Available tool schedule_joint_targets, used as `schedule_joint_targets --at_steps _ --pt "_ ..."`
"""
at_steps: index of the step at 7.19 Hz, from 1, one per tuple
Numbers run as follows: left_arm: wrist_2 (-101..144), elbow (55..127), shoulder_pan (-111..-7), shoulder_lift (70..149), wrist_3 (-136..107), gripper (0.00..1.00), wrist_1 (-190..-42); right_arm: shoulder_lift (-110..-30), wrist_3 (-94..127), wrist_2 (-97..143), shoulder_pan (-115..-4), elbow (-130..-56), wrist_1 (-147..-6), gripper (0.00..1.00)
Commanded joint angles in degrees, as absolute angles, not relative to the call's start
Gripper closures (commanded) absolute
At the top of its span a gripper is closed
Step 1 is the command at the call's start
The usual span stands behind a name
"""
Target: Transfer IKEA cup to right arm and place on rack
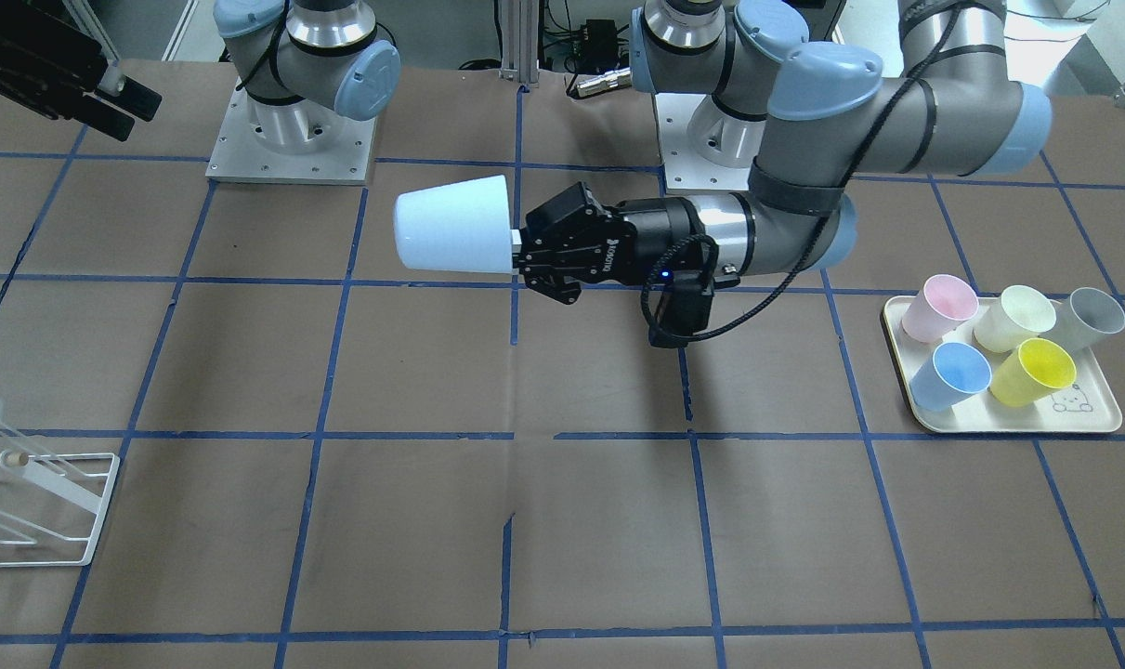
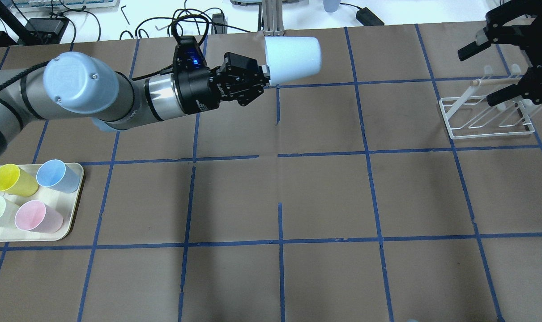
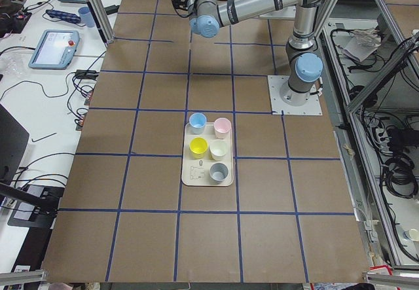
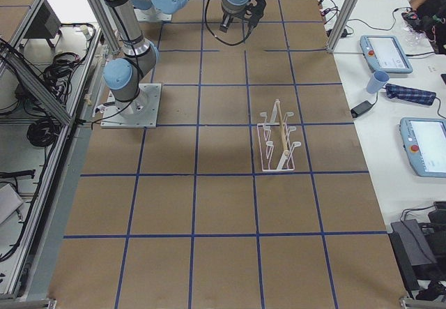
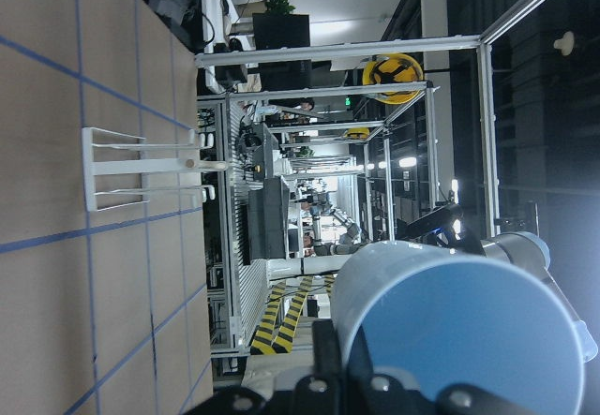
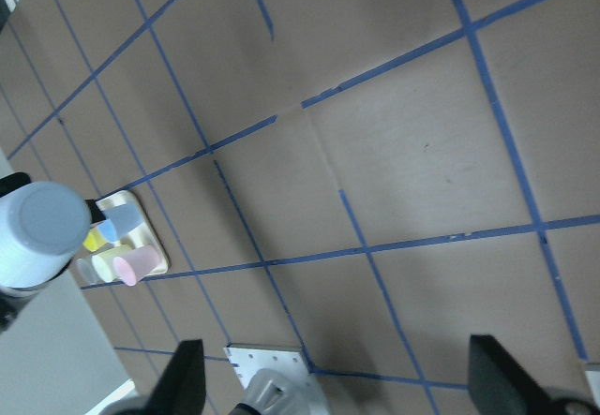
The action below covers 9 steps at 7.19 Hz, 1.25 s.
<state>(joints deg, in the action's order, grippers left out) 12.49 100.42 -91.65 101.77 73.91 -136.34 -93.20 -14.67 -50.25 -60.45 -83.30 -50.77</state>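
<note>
My left gripper (image 1: 517, 247) is shut on the rim of the IKEA cup (image 1: 454, 226), a pale sky-blue tumbler. It holds the cup on its side in the air, base pointing away from the arm, over the far middle of the table (image 2: 292, 53). The cup fills the lower right of the left wrist view (image 5: 459, 331). My right gripper (image 2: 486, 73) is open and empty. It hovers nearer the robot than the white wire rack (image 2: 485, 112), well apart from the cup. The rack stands on the table at the robot's right (image 1: 32, 502). The right wrist view shows the cup far off (image 6: 37, 232).
A cream tray (image 1: 1082, 423) on the robot's left side holds several tumblers: pink (image 1: 938, 308), pale yellow (image 1: 1014, 318), grey (image 1: 1090, 318), deeper blue (image 1: 950, 375) and yellow (image 1: 1034, 372). Brown paper with blue tape lines (image 2: 279, 197) covers the table between tray and rack.
</note>
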Motion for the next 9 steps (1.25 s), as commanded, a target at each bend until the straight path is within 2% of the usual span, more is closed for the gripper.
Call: schedule_joint_targets --at_steps 1,4,6,9 --pt "16.3 105.1 -94.9 99.9 77.9 1.0 -135.9 -93.0 -15.5 -45.9 -60.0 -83.6 -45.8 0.0" --pt "24.0 107.3 -101.0 98.2 78.1 1.0 -132.7 -92.9 -14.5 -38.5 -60.3 -86.6 -43.7 0.0" --pt "27.0 107.5 -102.7 97.5 78.0 1.0 -132.5 -93.7 0.1 -39.2 -61.1 -89.9 -41.3 0.0" --pt "30.1 107.5 -104.6 96.7 78.1 1.0 -132.5 -93.3 12.9 -38.8 -65.0 -89.6 -43.1 0.0"
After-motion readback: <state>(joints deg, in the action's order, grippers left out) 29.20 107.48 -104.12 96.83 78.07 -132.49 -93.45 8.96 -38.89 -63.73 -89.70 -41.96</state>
